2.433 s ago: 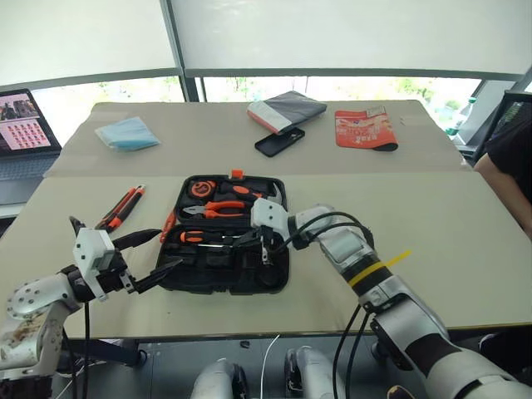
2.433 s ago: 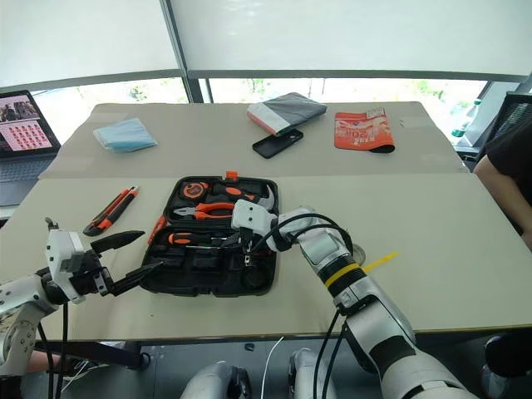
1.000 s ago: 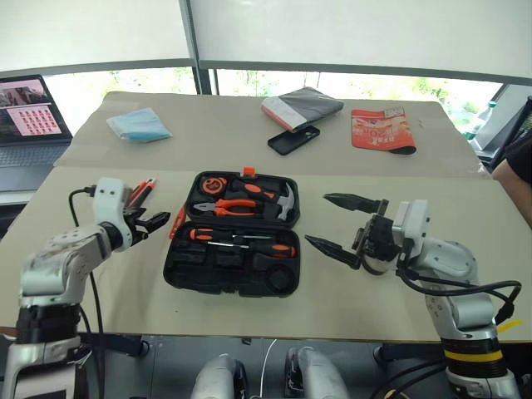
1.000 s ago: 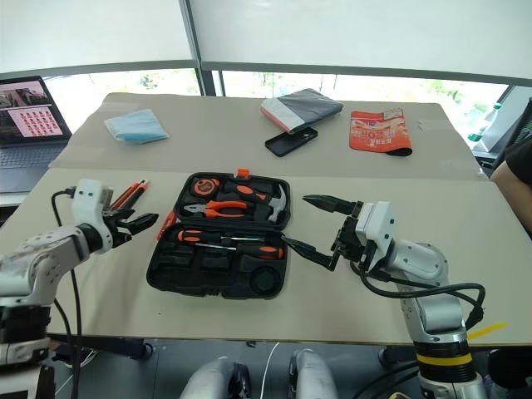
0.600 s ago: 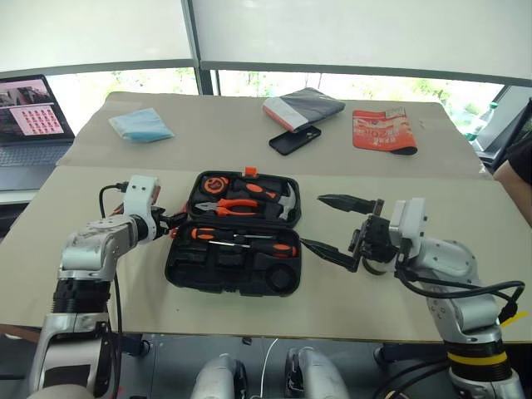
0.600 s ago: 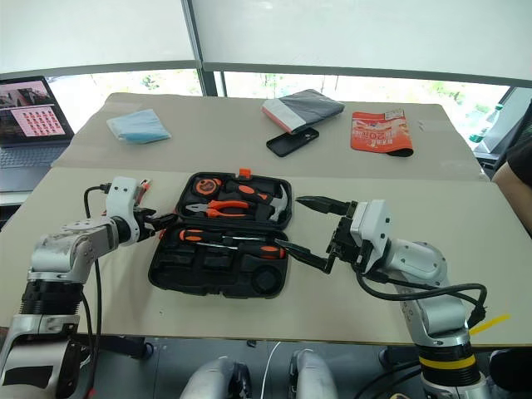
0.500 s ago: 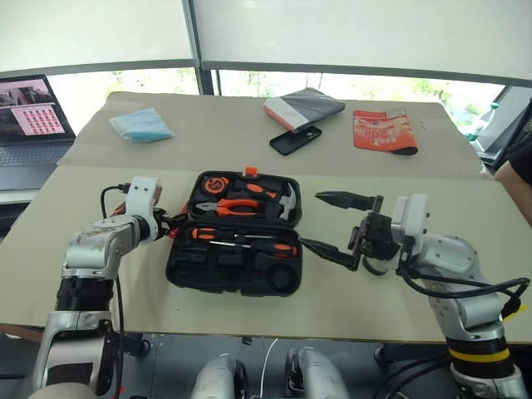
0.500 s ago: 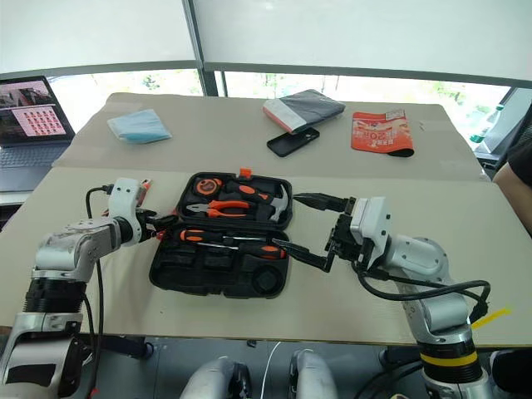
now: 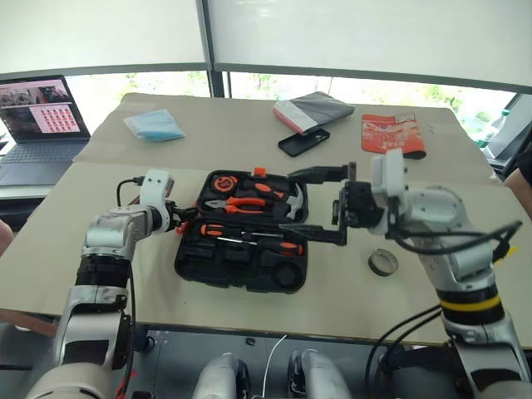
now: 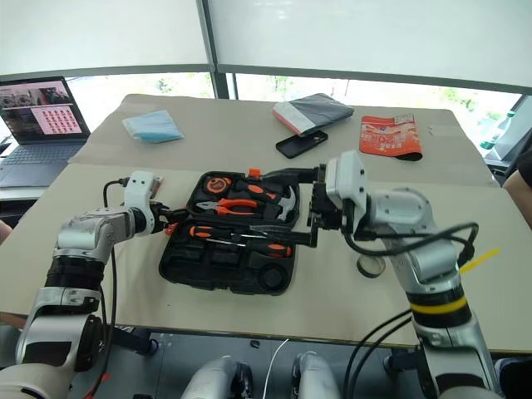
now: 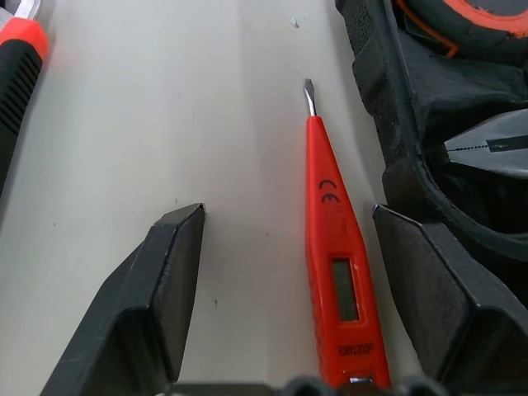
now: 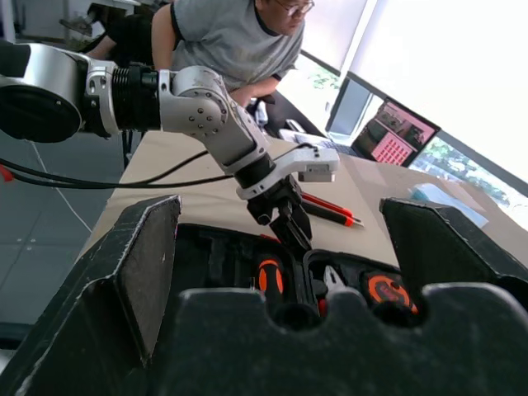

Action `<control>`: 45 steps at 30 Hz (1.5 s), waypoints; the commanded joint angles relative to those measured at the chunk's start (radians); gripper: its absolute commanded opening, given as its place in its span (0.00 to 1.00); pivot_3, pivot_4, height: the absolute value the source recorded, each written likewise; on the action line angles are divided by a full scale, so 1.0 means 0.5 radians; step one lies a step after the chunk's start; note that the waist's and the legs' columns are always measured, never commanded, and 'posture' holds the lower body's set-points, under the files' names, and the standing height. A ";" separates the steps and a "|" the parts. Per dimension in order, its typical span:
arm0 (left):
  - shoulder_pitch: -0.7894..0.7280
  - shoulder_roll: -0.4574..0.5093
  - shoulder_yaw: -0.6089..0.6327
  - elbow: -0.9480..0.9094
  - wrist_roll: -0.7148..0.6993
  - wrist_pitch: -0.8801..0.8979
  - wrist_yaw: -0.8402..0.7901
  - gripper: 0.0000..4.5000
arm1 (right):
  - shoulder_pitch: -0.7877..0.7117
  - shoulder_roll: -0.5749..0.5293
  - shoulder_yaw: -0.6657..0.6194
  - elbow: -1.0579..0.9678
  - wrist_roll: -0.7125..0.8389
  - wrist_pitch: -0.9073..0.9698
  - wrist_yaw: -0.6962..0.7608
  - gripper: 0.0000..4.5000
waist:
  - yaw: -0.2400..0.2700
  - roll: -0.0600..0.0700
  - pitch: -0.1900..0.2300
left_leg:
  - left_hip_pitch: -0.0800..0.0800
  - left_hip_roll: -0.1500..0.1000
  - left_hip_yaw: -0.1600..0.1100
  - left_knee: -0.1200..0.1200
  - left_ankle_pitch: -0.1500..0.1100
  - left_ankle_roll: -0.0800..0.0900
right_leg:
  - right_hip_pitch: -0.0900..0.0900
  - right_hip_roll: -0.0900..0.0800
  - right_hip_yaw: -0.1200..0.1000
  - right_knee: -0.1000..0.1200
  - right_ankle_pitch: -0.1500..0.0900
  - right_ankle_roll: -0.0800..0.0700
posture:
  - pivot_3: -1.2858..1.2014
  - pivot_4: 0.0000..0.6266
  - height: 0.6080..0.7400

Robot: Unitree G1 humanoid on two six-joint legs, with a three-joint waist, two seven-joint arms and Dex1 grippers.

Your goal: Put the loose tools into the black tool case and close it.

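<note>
A beige bench carries the open black tool case at its centre, both halves lying flat, with orange-handled pliers, a hammer and a tape measure seated in the far half and two orange-and-black screwdrivers resting in the near half. A laptop stands at the far left edge, a black phone and a red packet lie beyond the case, and a person leans at the bench in the right wrist view.

The right gripper hangs above the right half of the case, jaws spread wide and empty, pointing leftward across it. The left gripper sits low at the case's left edge, jaws parted and holding nothing.

Between those left fingers lies a slim orange tester screwdriver on the bench, just beside the case wall, nearer the finger on the case side. Its long axis runs along the gripper's own pointing line, blade tip away from the wrist, handle end close in. The left arm is plainly the nearer one; a grasp here looks to need only a short drop and a squeeze across the narrow handle.

The utility knife lies further left, behind the left wrist, and a small dark roll of tape sits on the bench right of the case, below the right forearm.
</note>
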 commanded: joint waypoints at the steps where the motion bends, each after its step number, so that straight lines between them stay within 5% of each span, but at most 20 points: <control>1: 0.032 -0.065 -0.097 0.194 0.067 -0.026 -0.062 0.77 | -0.041 0.012 0.012 0.013 -0.005 -0.016 0.050 1.00 | 0.011 0.002 -0.002 | -0.001 0.000 -0.001 0.000 0.001 -0.002 | 0.001 -0.003 -0.001 0.000 0.000 0.000 | 0.52 0.24 1.00; 4: 0.054 -0.048 -0.081 0.210 0.100 -0.050 -0.075 0.63 | -0.036 0.027 0.013 0.000 0.006 -0.006 0.052 1.00 | 0.009 0.005 -0.004 | -0.003 -0.002 0.000 0.000 0.007 -0.007 | 0.000 -0.006 -0.001 -0.001 0.000 0.000 | 0.52 0.24 1.00; 11: 0.124 0.024 -0.014 0.152 0.124 -0.093 -0.106 0.11 | -0.019 0.034 0.000 -0.021 0.022 0.003 0.032 1.00 | -0.010 0.005 -0.004 | -0.004 -0.002 -0.001 0.000 0.012 0.004 | -0.001 -0.005 0.001 -0.002 0.000 0.001 | 0.52 0.24 1.00; 18: 0.330 0.133 0.277 -0.092 -0.028 -0.482 -0.288 0.10 | 0.021 0.020 -0.022 -0.045 0.022 0.007 0.014 1.00 | -0.071 0.003 -0.003 | -0.005 -0.001 0.000 -0.001 0.011 0.004 | -0.003 -0.006 0.002 -0.004 0.000 0.001 | 0.52 0.24 1.00; 22: 0.494 0.203 0.467 -0.153 -0.155 -1.106 -0.647 0.10 | 0.140 -0.127 -0.072 -0.172 -0.007 0.003 0.068 1.00 | -0.079 0.002 -0.001 | -0.008 0.001 0.000 -0.001 0.012 0.002 | -0.007 -0.004 0.001 -0.003 0.000 0.000 | 0.52 0.24 1.00; 26: 0.563 0.308 0.534 -0.199 -0.321 -1.274 -1.033 0.10 | 0.211 -0.224 -0.136 -0.340 0.077 0.077 0.019 1.00 | -0.076 -0.010 0.006 | -0.017 0.002 0.000 -0.001 0.005 -0.009 | -0.013 -0.005 -0.002 -0.007 0.001 -0.001 | 0.52 0.24 1.00; 34: 0.516 0.611 0.104 -0.445 -0.250 -1.520 -1.908 0.10 | 0.556 -0.294 -0.265 -0.551 0.159 0.197 -0.118 1.00 | -0.043 -0.012 0.008 | -0.018 0.001 -0.002 0.000 0.002 -0.006 | -0.011 -0.006 -0.005 -0.012 0.000 0.001 | 0.52 0.24 1.00; 45: 0.274 0.560 -0.423 -0.429 0.115 -1.659 -2.078 0.10 | 0.684 -0.296 -0.228 -0.657 0.182 0.268 -0.206 1.00 | -0.053 -0.013 0.009 | -0.021 0.001 -0.002 0.001 0.008 0.013 | -0.012 0.004 -0.004 -0.013 0.000 0.002 | 0.52 0.24 1.00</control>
